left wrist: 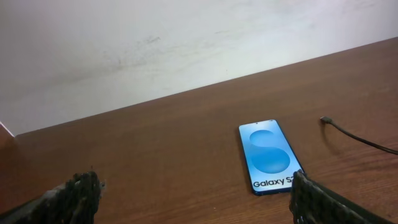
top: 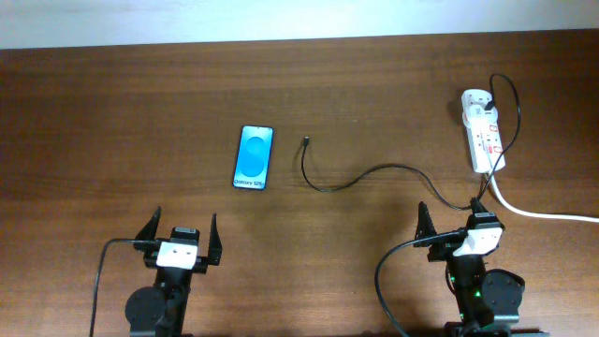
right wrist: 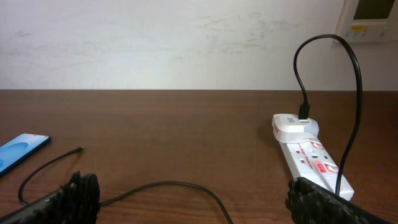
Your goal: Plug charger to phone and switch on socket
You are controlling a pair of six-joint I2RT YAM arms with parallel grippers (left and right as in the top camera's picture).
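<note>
The phone lies flat on the table with its blue screen up; it also shows in the left wrist view and at the left edge of the right wrist view. The charger, a thin black cable, curves across the table; its plug tip lies just right of the phone, apart from it. The cable's other end runs into an adapter on the white socket strip, seen closer in the right wrist view. My left gripper is open and empty, near the front edge. My right gripper is open and empty over the cable.
A thick white cord leaves the socket strip toward the right edge. The wooden table ends at a white wall behind. A wall panel shows at the upper right of the right wrist view.
</note>
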